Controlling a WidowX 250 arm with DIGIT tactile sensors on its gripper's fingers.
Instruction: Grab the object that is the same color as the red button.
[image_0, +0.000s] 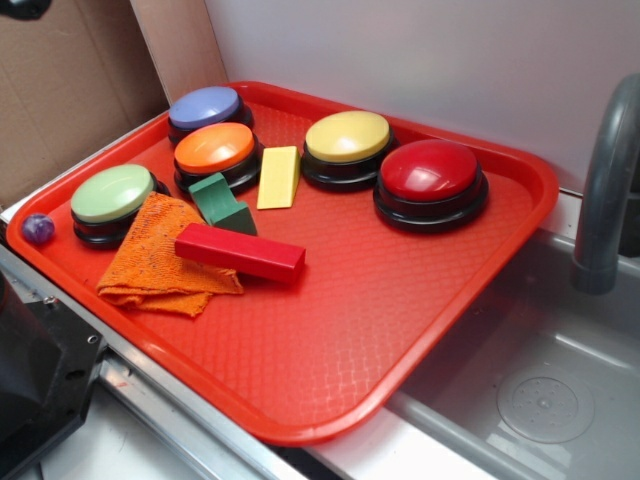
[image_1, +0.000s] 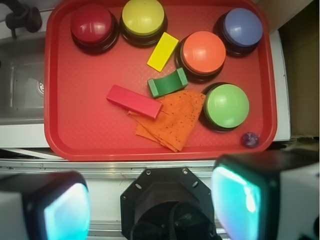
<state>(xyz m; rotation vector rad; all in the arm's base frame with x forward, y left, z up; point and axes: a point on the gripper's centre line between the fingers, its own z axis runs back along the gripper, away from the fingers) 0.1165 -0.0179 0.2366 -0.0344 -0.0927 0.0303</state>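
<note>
- Pincer (image_1: 150, 205): seen only in the wrist view, at the bottom edge; its two pads (image_1: 65, 210) stand wide apart with nothing between them, off the tray on its near side.
- Red tray (image_1: 80, 135): lies at 12 o'clock from the pincer, beside a grey sink (image_0: 540, 400).
- Red block (image_1: 134, 101): long bar lying flat near the tray's middle, one end resting on the orange cloth (image_1: 172, 122); untouched.
- Green block (image_1: 167, 84): arch-shaped, just at 1 o'clock of the red block, apart from it.
- Yellow block (image_1: 163, 51): wedge at 12 o'clock of the green block, between the yellow button (image_1: 143, 17) and the orange button (image_1: 202, 52).
- Red button (image_1: 91, 25): on a black base, at the tray's far corner, 11 o'clock of the red block, well apart.
- Blue button (image_1: 242, 27) and green button (image_1: 226, 106): along the tray's 3 o'clock side; the cloth touches the green one.
- Small purple ball (image_1: 250, 139): at the tray's near corner by the green button.
</note>
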